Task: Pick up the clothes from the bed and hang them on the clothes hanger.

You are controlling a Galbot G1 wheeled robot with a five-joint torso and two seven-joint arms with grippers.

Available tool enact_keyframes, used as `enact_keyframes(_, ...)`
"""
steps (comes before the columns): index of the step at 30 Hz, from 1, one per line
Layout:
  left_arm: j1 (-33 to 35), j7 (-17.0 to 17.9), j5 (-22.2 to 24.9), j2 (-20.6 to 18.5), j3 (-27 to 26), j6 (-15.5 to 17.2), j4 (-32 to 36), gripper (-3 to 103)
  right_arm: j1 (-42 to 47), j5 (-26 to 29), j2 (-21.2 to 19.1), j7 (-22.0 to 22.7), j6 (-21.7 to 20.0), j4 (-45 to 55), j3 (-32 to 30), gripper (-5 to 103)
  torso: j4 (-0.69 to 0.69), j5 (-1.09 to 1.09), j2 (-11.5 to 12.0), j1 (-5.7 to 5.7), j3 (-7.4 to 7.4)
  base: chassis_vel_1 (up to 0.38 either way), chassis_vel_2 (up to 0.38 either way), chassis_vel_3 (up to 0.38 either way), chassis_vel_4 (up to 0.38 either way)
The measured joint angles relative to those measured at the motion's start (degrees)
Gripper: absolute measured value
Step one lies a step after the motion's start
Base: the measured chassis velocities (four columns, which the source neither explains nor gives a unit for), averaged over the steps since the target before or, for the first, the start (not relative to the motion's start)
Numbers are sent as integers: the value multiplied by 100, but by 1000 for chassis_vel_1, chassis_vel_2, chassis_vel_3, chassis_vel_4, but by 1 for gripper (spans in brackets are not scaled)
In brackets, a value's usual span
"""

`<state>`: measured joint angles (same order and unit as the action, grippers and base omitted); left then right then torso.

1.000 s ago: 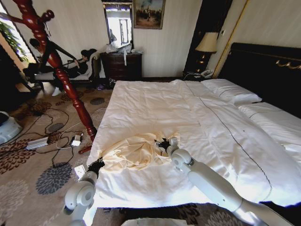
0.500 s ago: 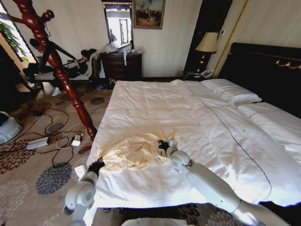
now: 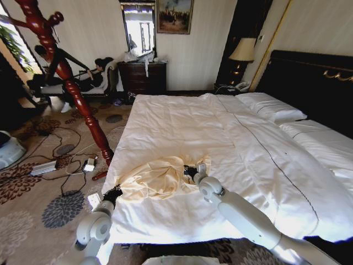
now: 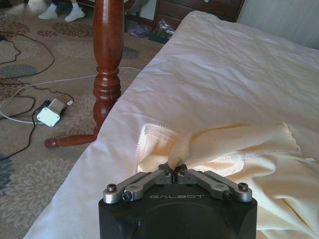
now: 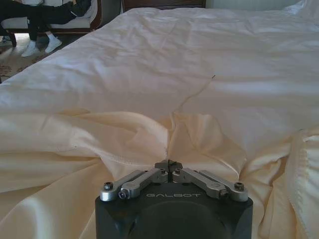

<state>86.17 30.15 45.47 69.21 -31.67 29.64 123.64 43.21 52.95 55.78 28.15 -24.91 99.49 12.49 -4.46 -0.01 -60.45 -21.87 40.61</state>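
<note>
The bed (image 3: 231, 149) is the landmark: very wide, covered in a white duvet, with white pillows (image 3: 271, 106) at its head against a tall dark headboard (image 3: 314, 83) trimmed in gold. Around the bed lies a brown carpet (image 3: 38, 193) patterned with large flowers. Off the bed's left side stands a turned red wooden post (image 3: 71, 88), with cables (image 3: 66, 165) and a small white box (image 4: 49, 115) on the carpet near the post's foot. Beyond the far side of the bed, against a pale striped wall, are a dark dresser (image 3: 143, 76), a mirror (image 3: 139, 27) and a framed painting (image 3: 174, 15). A lamp (image 3: 242, 51) stands beside the headboard.

The clothes (image 3: 157, 178), a crumpled pale cream-yellow garment, lie on the duvet at the bed's near left corner.

The left gripper (image 4: 173, 172) is at the bed's left edge, its fingers closed together on a pinched fold of the clothes. The right gripper (image 5: 169, 166) is on the opposite side of the clothes, farther in over the bed, its fingers closed with the tips meeting on the fabric. Both gripper bodies carry the word "GALBOT" in raised letters.
</note>
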Motion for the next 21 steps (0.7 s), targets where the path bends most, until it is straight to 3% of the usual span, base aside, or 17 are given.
enact_keyframes(2, -14, 1, 1, -3, 5, -1, -22, 0, 0, -18, 1, 7, -1, -9, 7, 8, 0, 0, 0, 0, 0, 0, 0, 0, 0)
enact_keyframes(5, -28, 2, 2, -8, 9, -2, -43, 0, -5, -29, 9, 8, -1, -18, 12, 14, 0, 0, 0, 0, 0, 0, 0, 0, 0)
enact_keyframes(8, -44, 5, 5, -15, 11, -3, -65, 0, -16, -49, 39, 5, -1, -45, 25, 30, 0, 0, 0, 0, 0, 0, 0, 0, 0)
enact_keyframes(11, -47, 7, 7, -17, 12, -5, -75, 0, -23, -56, 63, 3, -1, -69, 39, 35, 0, 0, 0, 0, 0, 0, 0, 0, 0)
enact_keyframes(13, -47, 12, 8, -18, 10, -7, -83, 0, -25, -71, 75, -5, -1, -89, 53, 44, 0, 0, 0, 0, 0, 0, 0, 0, 0)
enact_keyframes(14, -47, 12, 8, -18, 10, -7, -83, 0, -25, -71, 75, -5, -1, -89, 53, 44, 0, 0, 0, 0, 0, 0, 0, 0, 0)
enact_keyframes(20, -41, 23, 20, -40, -9, -11, -77, 0, 40, -104, 62, -22, 6, -99, 48, 18, 0, 0, 0, 0, 0, 0, 0, 0, 0)
enact_keyframes(21, -41, 28, 29, -52, -16, -11, -71, 0, 73, -121, 50, -28, 18, -84, 36, 18, 0, 0, 0, 0, 0, 0, 0, 0, 0)
